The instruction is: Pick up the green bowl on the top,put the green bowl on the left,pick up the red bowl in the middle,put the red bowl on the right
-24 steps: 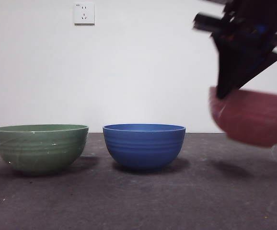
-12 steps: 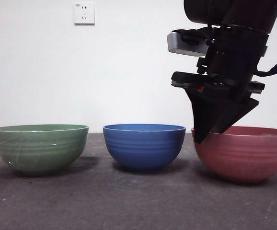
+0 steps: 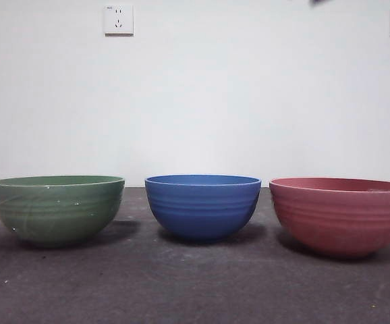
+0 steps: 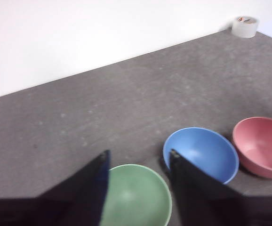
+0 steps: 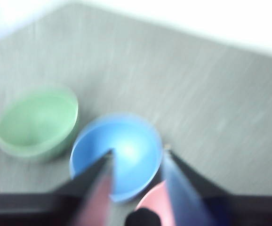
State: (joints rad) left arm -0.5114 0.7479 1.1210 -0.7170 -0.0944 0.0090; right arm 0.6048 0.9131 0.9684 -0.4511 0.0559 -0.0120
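The green bowl (image 3: pixel 57 208) stands upright on the table at the left, the red bowl (image 3: pixel 342 214) at the right, both empty. The green bowl also shows in the left wrist view (image 4: pixel 136 197) and the right wrist view (image 5: pixel 37 120); the red bowl shows there too (image 4: pixel 261 146) (image 5: pixel 157 205). My left gripper (image 4: pixel 138 162) is open and empty, high above the green bowl. My right gripper (image 5: pixel 138 157) is open and empty, raised above the red bowl; its view is blurred. Only a dark tip of an arm (image 3: pixel 320 2) shows at the front view's top edge.
A blue bowl (image 3: pixel 203 206) stands between the two, also in the wrist views (image 4: pixel 201 153) (image 5: pixel 117 153). A roll of clear tape (image 4: pixel 244 26) lies at the table's far corner. A white wall with sockets (image 3: pixel 118 19) is behind.
The right gripper set the red bowl down at the right, let go and rose out of the front view. The green and blue bowls have not moved.
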